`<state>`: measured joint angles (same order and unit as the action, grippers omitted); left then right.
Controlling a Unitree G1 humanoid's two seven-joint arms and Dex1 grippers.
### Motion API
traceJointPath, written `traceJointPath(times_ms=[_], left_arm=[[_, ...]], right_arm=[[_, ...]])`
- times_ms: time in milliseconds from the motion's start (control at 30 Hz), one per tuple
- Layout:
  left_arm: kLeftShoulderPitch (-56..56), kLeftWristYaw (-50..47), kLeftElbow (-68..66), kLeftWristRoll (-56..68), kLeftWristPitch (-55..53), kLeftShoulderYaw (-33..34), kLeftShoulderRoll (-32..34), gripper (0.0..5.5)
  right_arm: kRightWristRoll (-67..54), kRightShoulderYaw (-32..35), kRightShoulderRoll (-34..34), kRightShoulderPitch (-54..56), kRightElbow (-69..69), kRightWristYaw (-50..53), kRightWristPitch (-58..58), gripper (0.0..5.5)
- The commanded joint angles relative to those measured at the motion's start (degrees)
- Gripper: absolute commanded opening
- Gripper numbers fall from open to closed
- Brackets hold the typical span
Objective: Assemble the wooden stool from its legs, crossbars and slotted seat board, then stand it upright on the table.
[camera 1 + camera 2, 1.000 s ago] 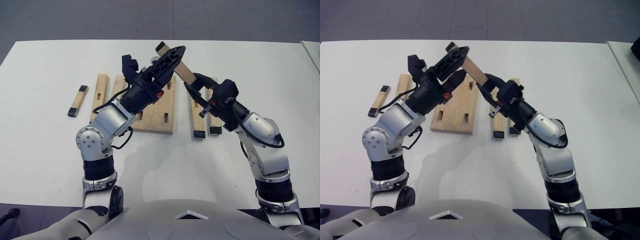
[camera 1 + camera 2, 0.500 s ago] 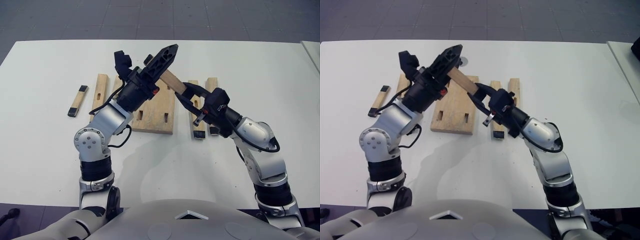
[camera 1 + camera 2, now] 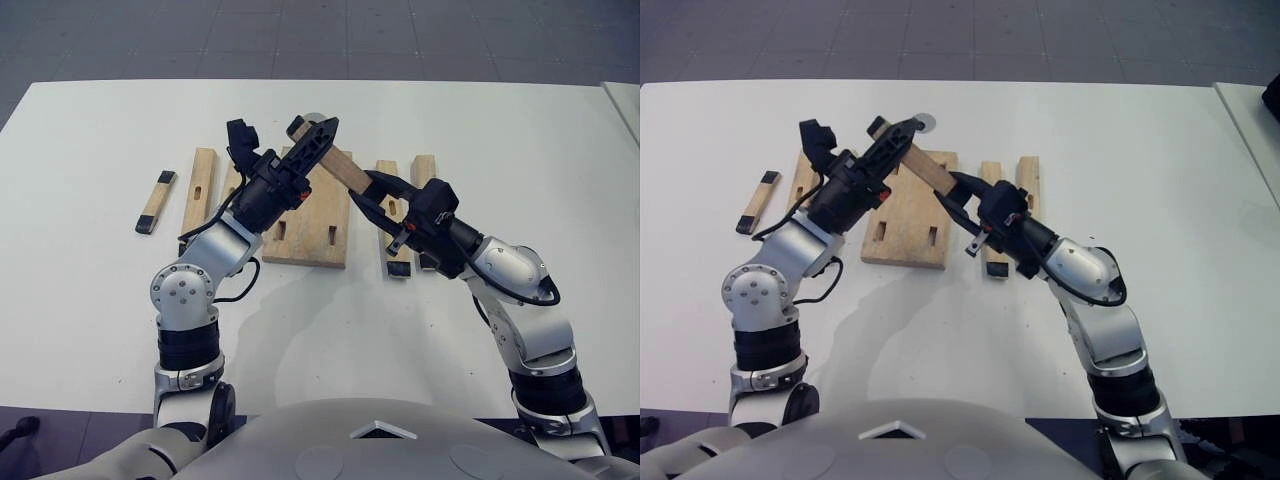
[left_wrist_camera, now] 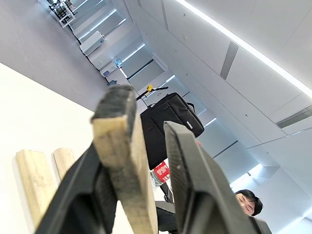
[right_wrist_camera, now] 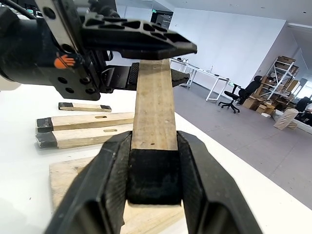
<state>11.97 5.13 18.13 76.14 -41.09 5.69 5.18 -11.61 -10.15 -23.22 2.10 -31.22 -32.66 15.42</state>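
A wooden crossbar (image 3: 346, 171) with black-capped ends hangs tilted above the slotted seat board (image 3: 312, 232), which lies flat on the white table. My right gripper (image 3: 373, 187) is shut on one capped end (image 5: 153, 181). My left gripper (image 3: 313, 138) straddles the other end. In the left wrist view the crossbar (image 4: 124, 161) rests against one finger, and a gap shows to the other finger (image 4: 190, 175), so this gripper (image 4: 146, 141) is open.
Two slotted legs (image 5: 83, 120) and a short crossbar (image 3: 156, 200) lie left of the board. Two more legs (image 3: 424, 170) lie right of it, under my right arm. A small grey disc (image 3: 923, 120) sits behind the board. The table's near half is bare.
Both grippers and the crossbar have moved left and down toward the seat board. The left gripper has tipped lower over the crossbar's free end.
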Motion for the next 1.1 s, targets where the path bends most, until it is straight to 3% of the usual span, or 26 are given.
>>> traceJointPath(times_ms=[33,100,300,333,633,833,1100], left_arm=[[-0.9,0.6,-0.2,-0.7,0.3,0.4,-0.2,0.66],[-1.2,0.8,-0.5,-1.5,0.2,0.2,0.0,0.43],[-1.6,0.9,-1.9,-4.2,0.9,0.6,0.2,0.41],[-1.6,0.9,-2.1,-4.4,0.9,0.7,0.2,0.41],[-0.2,1.0,-3.0,-9.3,3.2,4.4,2.7,0.41],[-1.9,-0.2,-1.6,-36.9,19.8,8.2,12.6,0.41],[-2.3,4.6,-10.6,-46.8,26.1,10.7,16.4,0.41]], right_arm=[[-0.1,0.1,-0.8,-0.7,-0.3,-0.1,1.0,1.33],[0.1,0.1,-0.9,-0.9,-0.3,-0.1,0.9,1.33],[0.7,0.0,-0.9,-1.6,-0.3,0.0,0.8,1.33],[0.8,0.0,-0.9,-1.7,-0.3,0.1,1.0,1.70],[1.5,2.6,-1.9,-2.7,-1.0,2.2,4.1,3.08],[-5.6,14.6,6.4,-2.9,0.3,14.5,13.4,4.09],[-2.9,15.2,8.5,-5.7,1.5,19.6,13.8,5.23]])
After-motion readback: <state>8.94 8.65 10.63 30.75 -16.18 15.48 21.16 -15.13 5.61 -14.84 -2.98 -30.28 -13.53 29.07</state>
